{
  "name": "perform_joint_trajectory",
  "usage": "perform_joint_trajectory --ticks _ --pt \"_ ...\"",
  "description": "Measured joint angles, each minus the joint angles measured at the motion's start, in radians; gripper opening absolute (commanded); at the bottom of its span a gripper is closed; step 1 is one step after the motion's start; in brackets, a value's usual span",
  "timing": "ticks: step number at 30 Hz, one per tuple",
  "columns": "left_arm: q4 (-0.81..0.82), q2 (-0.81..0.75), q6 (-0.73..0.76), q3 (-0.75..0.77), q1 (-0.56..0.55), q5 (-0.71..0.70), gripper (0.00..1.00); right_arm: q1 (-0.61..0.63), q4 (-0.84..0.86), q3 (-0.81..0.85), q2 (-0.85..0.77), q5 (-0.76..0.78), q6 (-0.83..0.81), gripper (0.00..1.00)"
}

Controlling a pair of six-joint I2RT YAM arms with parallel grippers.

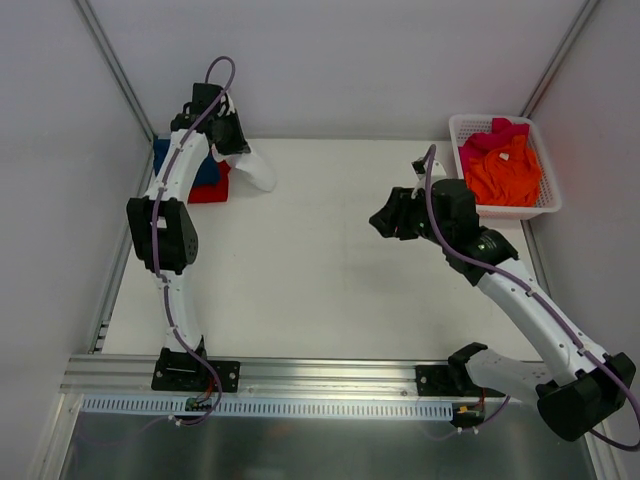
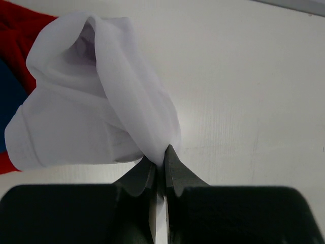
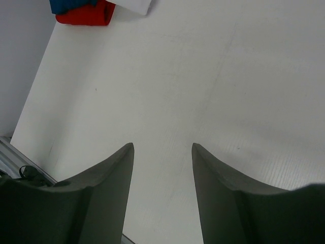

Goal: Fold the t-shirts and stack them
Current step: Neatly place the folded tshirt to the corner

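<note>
I see my left gripper [image 2: 159, 165] pinched tight on the white t-shirt [image 2: 86, 117], while my right gripper [image 3: 162, 150] hangs open and empty over the table [image 3: 213, 76].

A broad bare stretch of the table [image 1: 300, 270] is left open between the 2 arms, from the near rail [image 1: 330, 372] to the back wall [image 1: 330, 60]. The far-left corner is taken up by the blue t-shirt [image 1: 208, 170] and red t-shirt [image 1: 210, 192], folded together. The white t-shirt [image 1: 258, 170] is hung just beside them from the pinched left gripper [image 2: 161, 158]. The far-right corner is blocked by the basket [image 1: 505, 211], which is filled by the orange t-shirt [image 1: 505, 172] and pink t-shirt [image 1: 505, 130]. Under the spread right gripper [image 3: 163, 146] only bare table is seen.
</note>
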Motion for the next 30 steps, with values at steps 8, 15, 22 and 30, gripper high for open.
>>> perform_joint_trajectory --ticks 8,15,22,30 --pt "-0.095 0.1 0.07 0.235 0.05 0.004 0.0 -0.021 0.037 -0.028 0.0 -0.033 0.002 0.53" --pt "-0.122 0.138 0.133 0.347 0.078 0.019 0.0 -0.027 0.061 -0.043 0.01 -0.06 0.008 0.53" --pt "-0.135 0.154 0.161 0.434 0.078 0.041 0.0 -0.027 0.098 -0.06 0.03 -0.079 0.018 0.53" --pt "-0.129 0.201 0.2 0.48 0.08 0.06 0.0 -0.028 0.111 -0.076 0.035 -0.089 0.032 0.53"
